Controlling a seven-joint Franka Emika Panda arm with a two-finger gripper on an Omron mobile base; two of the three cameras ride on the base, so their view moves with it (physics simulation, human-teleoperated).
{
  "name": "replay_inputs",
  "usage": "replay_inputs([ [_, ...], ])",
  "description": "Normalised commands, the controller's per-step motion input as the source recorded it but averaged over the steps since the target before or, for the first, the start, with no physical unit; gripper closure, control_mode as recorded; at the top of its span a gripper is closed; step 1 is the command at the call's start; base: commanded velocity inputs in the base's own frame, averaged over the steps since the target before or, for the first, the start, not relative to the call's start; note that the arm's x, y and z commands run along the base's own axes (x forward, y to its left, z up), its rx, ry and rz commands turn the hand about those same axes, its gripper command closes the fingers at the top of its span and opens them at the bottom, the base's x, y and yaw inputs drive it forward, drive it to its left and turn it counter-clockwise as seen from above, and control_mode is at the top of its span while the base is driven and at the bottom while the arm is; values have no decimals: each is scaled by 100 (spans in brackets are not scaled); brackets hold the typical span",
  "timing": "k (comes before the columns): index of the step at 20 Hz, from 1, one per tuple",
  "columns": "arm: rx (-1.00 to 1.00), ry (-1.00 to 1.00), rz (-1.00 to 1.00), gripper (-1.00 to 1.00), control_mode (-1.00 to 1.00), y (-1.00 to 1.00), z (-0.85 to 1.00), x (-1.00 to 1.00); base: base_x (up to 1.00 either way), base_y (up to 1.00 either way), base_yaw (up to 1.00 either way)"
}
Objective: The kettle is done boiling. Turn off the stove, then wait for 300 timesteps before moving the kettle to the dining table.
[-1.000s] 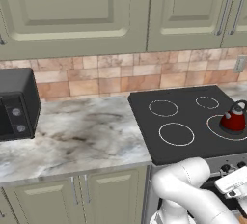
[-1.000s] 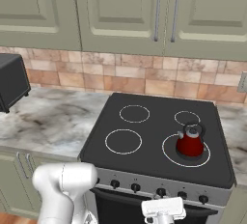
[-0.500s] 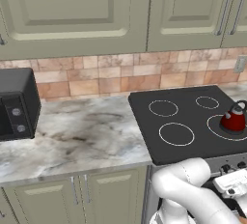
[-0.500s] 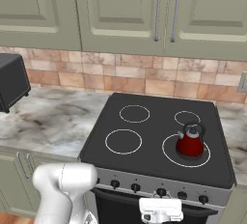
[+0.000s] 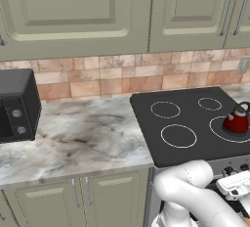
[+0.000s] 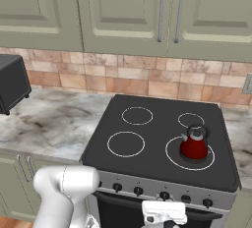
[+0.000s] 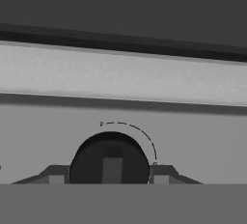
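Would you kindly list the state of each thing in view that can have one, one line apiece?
kettle: upright, lid on, standing on the stove's front right burner.
stove: only the kettle on its top.
knob: between the claw's two fingers, its grip bar upright in the hand view.
claw: jaws closed on the knob's two sides.
microwave: door shut.
upper cabinets: doors shut.

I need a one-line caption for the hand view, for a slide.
Gripper at the stove front, one finger each side of a black knob.

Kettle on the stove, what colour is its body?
Red; the kettle shows best in the right base view.
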Motion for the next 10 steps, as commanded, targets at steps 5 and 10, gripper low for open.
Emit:
replay_inputs([
  [5, 2, 3, 0, -100, -100, 0, -2, 0, 0, 0, 0],
  [10, 2, -1, 0, -100, -100, 0, 0, -17, 0, 0, 0],
])
